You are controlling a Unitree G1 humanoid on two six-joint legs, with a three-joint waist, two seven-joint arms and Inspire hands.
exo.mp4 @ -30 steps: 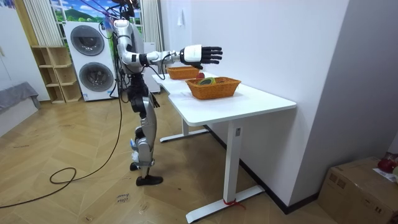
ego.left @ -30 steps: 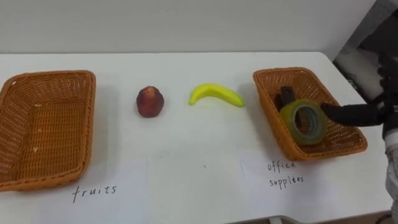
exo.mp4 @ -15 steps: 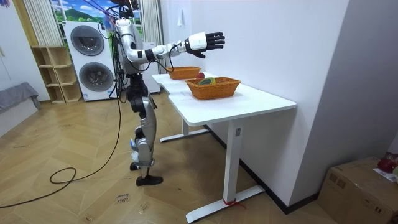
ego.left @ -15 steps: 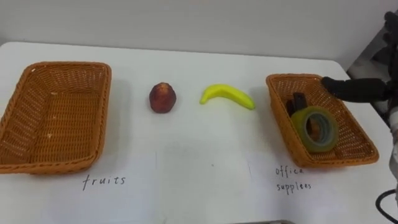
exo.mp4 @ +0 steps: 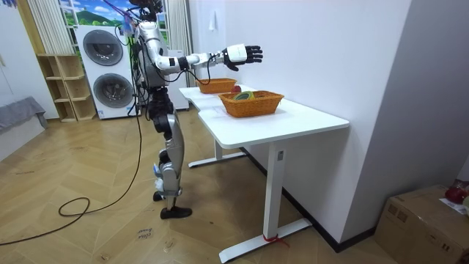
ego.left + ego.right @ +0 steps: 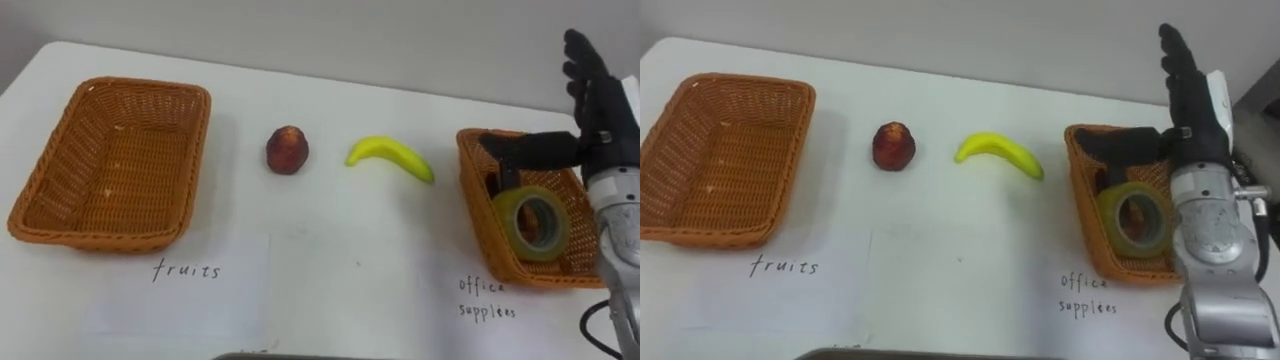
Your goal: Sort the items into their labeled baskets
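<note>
Two handwritten labels sit nearest on the white table [image 6: 330,262], one at the lower left [image 6: 186,270] and one at the lower right [image 6: 487,297]. Just beyond the left label lies the left wicker basket [image 6: 196,160], with nothing in it. Just beyond the right label stands the right wicker basket [image 6: 479,220], and in it a roll of yellowish tape [image 6: 504,226] leans on edge against the near wall, with a dark object [image 6: 491,183] partly hidden behind it, too covered to name. Between the two baskets, a little farther back, a peach [image 6: 287,150] rests left of centre and a banana [image 6: 390,156] lies to its right, the two well apart and both on the bare table, in neither basket. At the right edge of the frame the right hand [image 6: 600,122] is raised above the right basket, its forearm rising from the lower right; the fingers point straight up and away, the thumb juts left over the basket's far end, and the hand is spread and holds nothing. From the room view the robot stands upright on the wooden floor at the table's long side, two washing machines [image 5: 108,73] behind it, with that arm stretched out level above the table.
</note>
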